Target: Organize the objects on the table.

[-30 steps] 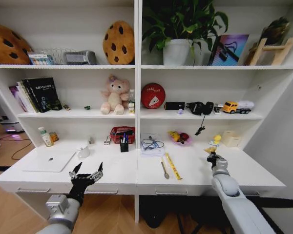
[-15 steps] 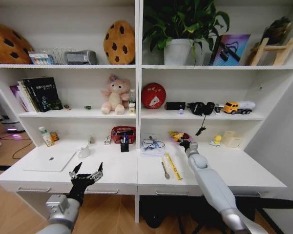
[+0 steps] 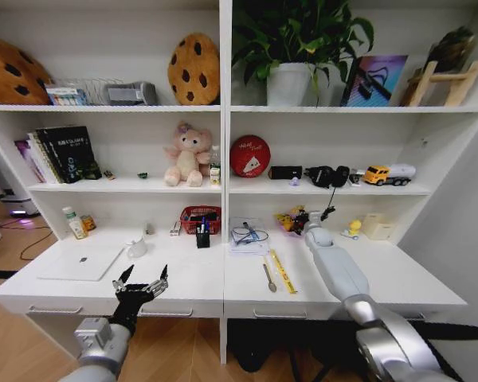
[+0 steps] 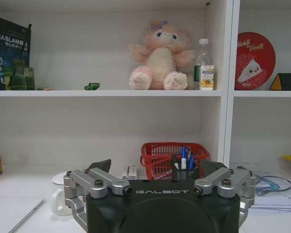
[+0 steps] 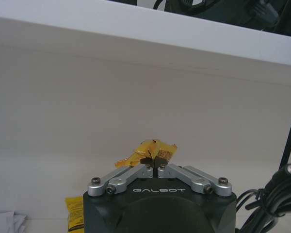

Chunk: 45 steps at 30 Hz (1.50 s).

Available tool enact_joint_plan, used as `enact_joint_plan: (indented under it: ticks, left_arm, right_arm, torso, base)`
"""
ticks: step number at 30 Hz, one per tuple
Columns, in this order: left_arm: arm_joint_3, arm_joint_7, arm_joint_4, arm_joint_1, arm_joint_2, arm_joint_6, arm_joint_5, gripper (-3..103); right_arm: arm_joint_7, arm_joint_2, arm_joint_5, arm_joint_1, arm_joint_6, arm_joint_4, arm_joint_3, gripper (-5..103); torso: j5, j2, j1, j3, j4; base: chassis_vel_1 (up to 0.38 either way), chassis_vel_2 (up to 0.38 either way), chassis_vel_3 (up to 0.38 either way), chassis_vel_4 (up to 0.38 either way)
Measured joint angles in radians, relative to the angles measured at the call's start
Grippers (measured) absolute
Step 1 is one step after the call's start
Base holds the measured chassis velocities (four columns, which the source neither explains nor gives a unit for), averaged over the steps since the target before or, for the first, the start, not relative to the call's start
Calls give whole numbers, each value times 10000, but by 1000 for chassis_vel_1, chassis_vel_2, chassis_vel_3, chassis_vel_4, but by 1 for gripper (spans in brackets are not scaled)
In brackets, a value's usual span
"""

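Two hands are in play: the right hand (image 5: 155, 162), reached out toward the back edge of the worktop (image 3: 398, 274) beside the pink dish of snacks (image 3: 293, 225), is pinched closed on only a corner of a yellow snack wrapper (image 5: 148, 151), while the left hand (image 3: 142, 285) waits open off the front edge near the laptop (image 3: 81, 262). With so thin a pinch on crinkly foil, I judge the wrapper could slip free. Close around hang a black cable (image 3: 329, 208), with a ruler (image 3: 283, 270), a spoon (image 3: 268, 276) and the pen cup (image 3: 202, 236) nearby, so a careless swing could snag or scatter them.
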<state>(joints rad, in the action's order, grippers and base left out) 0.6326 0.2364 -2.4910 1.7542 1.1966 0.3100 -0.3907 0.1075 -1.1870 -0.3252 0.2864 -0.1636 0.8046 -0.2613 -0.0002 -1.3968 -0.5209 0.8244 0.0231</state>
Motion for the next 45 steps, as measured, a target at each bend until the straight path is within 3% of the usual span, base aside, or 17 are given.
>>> enact_joint_plan:
  ticks: [1, 4, 18, 22, 23, 25, 26, 28, 29, 31, 36, 39, 41, 45]
  left_arm:
    - [0, 0, 0, 0, 0, 0, 0, 100]
    - [0, 1, 0, 0, 0, -1, 0, 100]
    - [0, 0, 0, 0, 0, 0, 0, 100]
    - [1, 2, 0, 0, 0, 0, 0, 100]
    - [1, 2, 0, 0, 0, 0, 0, 100]
    - [0, -2, 0, 0, 0, 0, 0, 100]
    - [0, -2, 0, 0, 0, 0, 0, 100]
    - [0, 1, 0, 0, 0, -1, 0, 100]
    - [0, 1, 0, 0, 0, -1, 0, 100]
    - [0, -2, 0, 0, 0, 0, 0, 100]
    - [0, 0, 0, 0, 0, 0, 0, 100]
    - [0, -3, 0, 0, 0, 0, 0, 100]
    - [0, 0, 0, 0, 0, 0, 0, 100]
    - [0, 0, 0, 0, 0, 0, 0, 100]
  right_arm:
    - [1, -1, 4, -20, -6, -19, -1, -3]
    - [150, 91, 46, -1, -126, 73, 91, 7]
    - [994, 499, -122, 1375, -372, 1617, 256, 61]
    - [1857, 929, -679, 2593, -709, 3730, 393, 78]
    - [1857, 929, -679, 2593, -709, 3730, 393, 78]
    - [2376, 1400, -1530, 3883, -1511, 5933, 235, 89]
    - [2376, 1400, -1530, 3883, -1511, 5933, 235, 89]
    - [2804, 1683, -1779, 5225, -1964, 7586, -34, 98]
    - [2804, 1683, -1779, 5225, -1964, 7586, -34, 98]
    - [3485, 2028, -2238, 6413, -2557, 9643, -391, 100]
    - [4532, 2404, -2693, 7590, -3146, 12029, -893, 100]
    - [4812, 2475, -2778, 8057, -3395, 12857, -1032, 100]
    - [5205, 2479, -2880, 9110, -3951, 14109, -1268, 100]
    - [5226, 2333, -2440, 10015, -4180, 14770, -1373, 100]
  torso:
    - [0, 0, 0, 0, 0]
    - [2, 0, 0, 0, -3]
    - [2, 0, 2, 0, -2]
    - [6, 1, 1, 0, -4]
    - [6, 1, 1, 0, -4]
    - [-10, -2, 3, -5, -3]
    - [-10, -2, 3, -5, -3]
    - [15, 0, 2, -1, 5]
    - [15, 0, 2, -1, 5]
    - [-5, -3, 4, -4, 4]
    - [-3, -2, 3, -3, -3]
    - [-2, -2, 3, -2, -4]
    - [-2, -2, 4, -3, -2]
    - [0, -2, 4, -3, 0]
  base:
    - [0, 0, 0, 0]
    - [0, 0, 0, 0]
    - [0, 0, 0, 0]
    - [0, 0, 0, 0]
    - [0, 0, 0, 0]
    - [0, 0, 0, 0]
    - [0, 0, 0, 0]
    - [0, 0, 0, 0]
    - [0, 0, 0, 0]
    - [0, 0, 0, 0]
    - [0, 0, 0, 0]
    - [0, 0, 0, 0]
    - [0, 0, 0, 0]
    - [0, 0, 0, 0]
